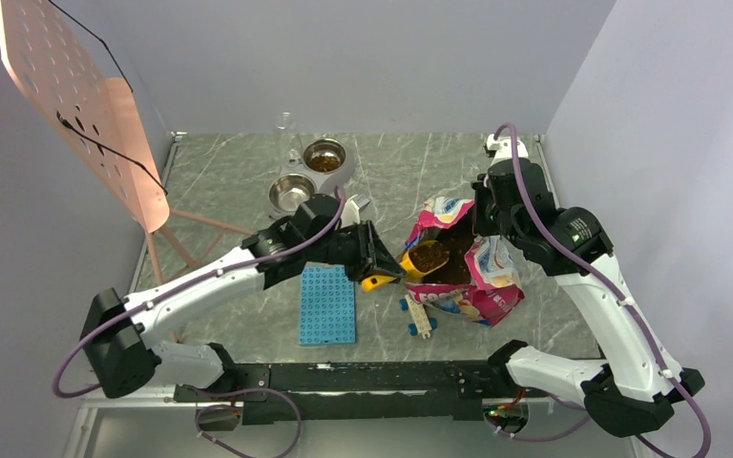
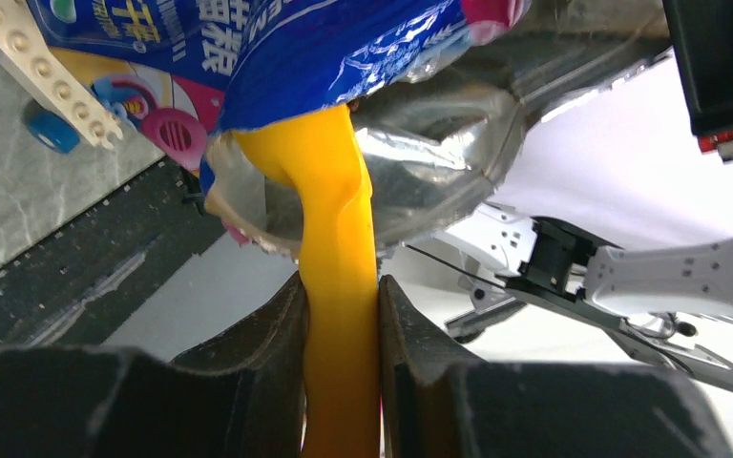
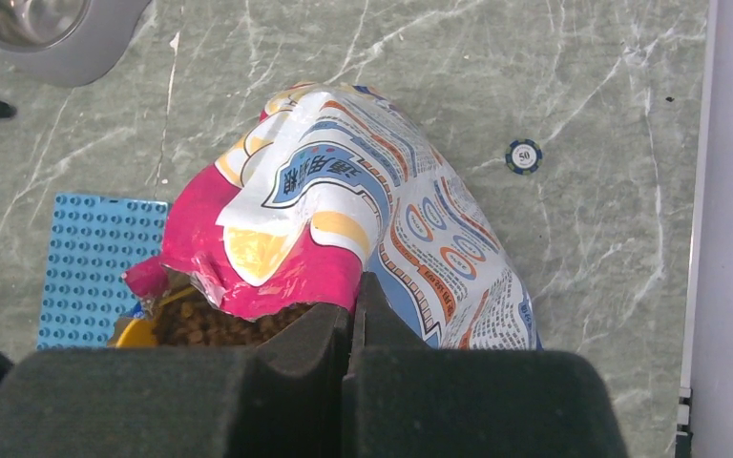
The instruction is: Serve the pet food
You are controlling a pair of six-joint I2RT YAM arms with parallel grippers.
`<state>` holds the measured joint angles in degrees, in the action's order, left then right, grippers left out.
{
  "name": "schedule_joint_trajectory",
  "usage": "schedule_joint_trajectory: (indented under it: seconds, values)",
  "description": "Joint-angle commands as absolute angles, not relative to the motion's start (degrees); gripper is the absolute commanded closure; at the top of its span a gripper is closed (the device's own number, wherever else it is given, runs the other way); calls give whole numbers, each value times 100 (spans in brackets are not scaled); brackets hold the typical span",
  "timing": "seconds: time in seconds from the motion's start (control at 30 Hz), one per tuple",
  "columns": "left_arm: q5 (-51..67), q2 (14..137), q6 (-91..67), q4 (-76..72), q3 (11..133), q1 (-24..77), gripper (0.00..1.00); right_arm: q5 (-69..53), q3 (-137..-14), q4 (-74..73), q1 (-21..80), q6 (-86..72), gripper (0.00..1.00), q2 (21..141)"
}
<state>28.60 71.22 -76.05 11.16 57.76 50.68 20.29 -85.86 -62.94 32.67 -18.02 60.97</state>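
Observation:
The pink, white and blue pet food bag (image 1: 472, 277) lies open at mid table. My left gripper (image 1: 374, 260) is shut on the handle of a yellow scoop (image 1: 427, 258), which is full of brown kibble (image 1: 429, 256) and sits at the bag's mouth. In the left wrist view the handle (image 2: 339, 239) is pinched between my fingers (image 2: 286, 334) under the bag (image 2: 296, 48). My right gripper (image 1: 485, 224) is shut on the bag's rim and holds it up; it also shows in the right wrist view (image 3: 353, 305), with the bag (image 3: 372, 210) and kibble (image 3: 215, 324).
A steel double bowl (image 1: 277, 181) stands at the back, its far cup holding kibble (image 1: 324, 158), its near cup bare. A blue studded plate (image 1: 327, 305) and a white brick piece with blue wheels (image 1: 418, 317) lie near. A poker chip (image 3: 524, 156) lies right of the bag. A pink perforated board (image 1: 76, 95) leans at left.

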Motion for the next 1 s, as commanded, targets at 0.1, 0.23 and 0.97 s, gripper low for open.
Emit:
schedule_joint_trajectory:
  seconds: [0.1, 0.23, 0.97]
  values:
    - [2312, 6639, -7384, 1289, 5901, 4825, 100, 2281, -9084, -5185, 3261, -1837, 100, 5813]
    - [2737, 6576, -7634, 458, 5354, 4754, 100, 2216, -9010, -5091, 3260, -1777, 100, 5868]
    - [3039, 6542, -8937, -5253, 2792, 4511, 100, 2212, -9249, -5034, 3260, -1773, 100, 5974]
